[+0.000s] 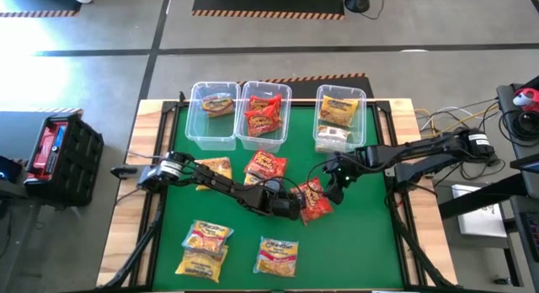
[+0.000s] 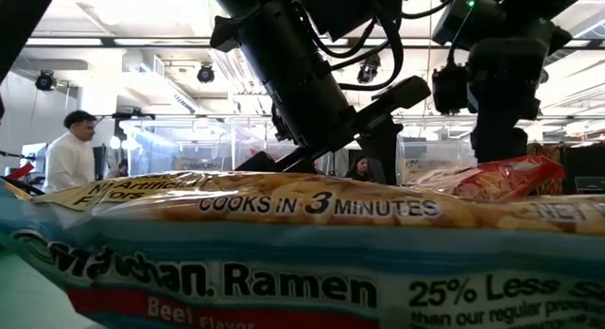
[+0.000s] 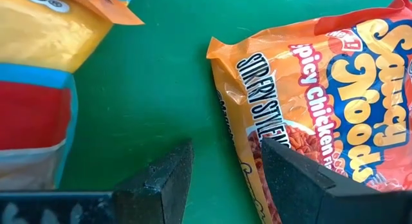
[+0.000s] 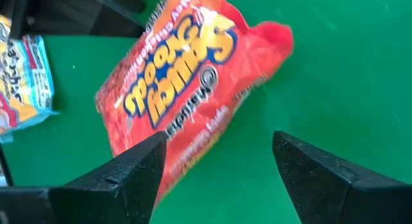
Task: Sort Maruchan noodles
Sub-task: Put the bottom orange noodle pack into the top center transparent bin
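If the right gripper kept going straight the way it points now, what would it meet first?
Most likely the orange-red Saucy Noodles packet lying on the green mat. The right gripper stands open with the packet just ahead, though offset toward one finger, so depth is uncertain.

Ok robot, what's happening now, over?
Right gripper open above red packet. Left gripper beside it, holding nothing. Nothing blocking.

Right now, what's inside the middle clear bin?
The middle bin holds red-orange noodle packets, at least two, overlapping. Whatever lies beneath them is covered, so the exact count can't be told. Near its front wall, the floor shows bare.
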### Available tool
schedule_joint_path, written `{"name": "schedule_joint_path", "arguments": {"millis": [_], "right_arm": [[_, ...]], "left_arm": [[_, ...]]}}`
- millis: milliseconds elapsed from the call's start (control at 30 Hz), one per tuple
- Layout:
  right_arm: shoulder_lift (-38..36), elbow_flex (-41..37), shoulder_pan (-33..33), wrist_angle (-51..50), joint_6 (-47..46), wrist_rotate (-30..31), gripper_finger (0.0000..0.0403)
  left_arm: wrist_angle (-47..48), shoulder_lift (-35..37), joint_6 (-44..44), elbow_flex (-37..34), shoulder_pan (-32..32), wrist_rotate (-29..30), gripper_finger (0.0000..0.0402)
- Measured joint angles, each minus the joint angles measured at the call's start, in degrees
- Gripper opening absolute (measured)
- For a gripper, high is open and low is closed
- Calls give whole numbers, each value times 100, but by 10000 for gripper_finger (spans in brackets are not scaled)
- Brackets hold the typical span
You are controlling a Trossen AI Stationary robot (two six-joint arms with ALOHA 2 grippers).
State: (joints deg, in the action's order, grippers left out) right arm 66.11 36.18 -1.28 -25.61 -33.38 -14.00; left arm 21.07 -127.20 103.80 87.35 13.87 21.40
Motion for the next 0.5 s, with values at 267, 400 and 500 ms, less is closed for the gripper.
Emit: {"name": "schedule_joint_path", "arguments": {"millis": [267,400,500], "right_arm": [[476,0,-1,721,-111,-149,274],[719,0,0,1127,-245,-324,274],[879,0,0,1313,-305,-407,274]], "left_arm": [[10,0,-85,-2,-2,-37,170],[15,0,-115,-4,-2,-44,170],[19,0,-122,-7,-2,-50,170]]}}
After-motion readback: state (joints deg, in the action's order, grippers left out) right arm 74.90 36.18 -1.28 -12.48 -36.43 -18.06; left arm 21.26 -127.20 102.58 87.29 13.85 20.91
